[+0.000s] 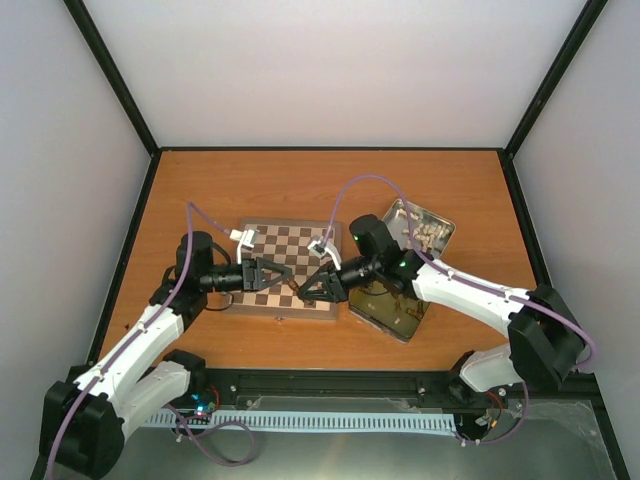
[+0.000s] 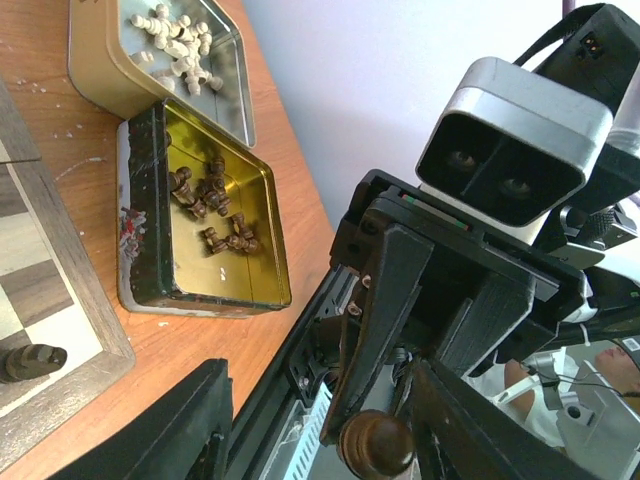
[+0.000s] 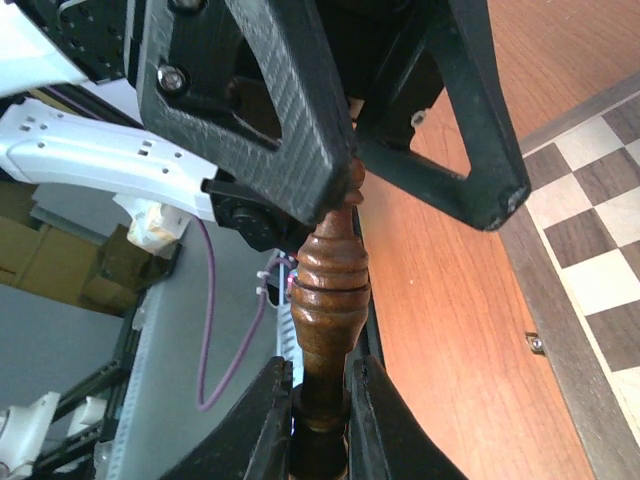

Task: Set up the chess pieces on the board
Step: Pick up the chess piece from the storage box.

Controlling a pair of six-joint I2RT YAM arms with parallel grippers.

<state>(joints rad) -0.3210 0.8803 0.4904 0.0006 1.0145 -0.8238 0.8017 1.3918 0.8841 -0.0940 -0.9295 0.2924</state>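
Note:
My right gripper (image 3: 322, 375) is shut on the stem of a dark brown chess piece (image 3: 328, 290), held in the air over the near edge of the board (image 1: 290, 262). My left gripper (image 1: 291, 273) faces it tip to tip, its jaws open on either side of the piece's round head (image 2: 376, 445). In the right wrist view one left finger (image 3: 270, 120) touches the top of the piece and the other finger (image 3: 480, 130) stands apart. Another dark piece (image 2: 30, 360) stands on the board's corner (image 2: 60, 300).
A black tin (image 2: 140, 200) with a gold inside holds several dark pieces (image 2: 215, 200) just right of the board. Behind it a silver tin (image 2: 90, 60) holds several cream-white pieces (image 2: 175, 40). A black rail (image 1: 330, 382) runs along the table's near edge.

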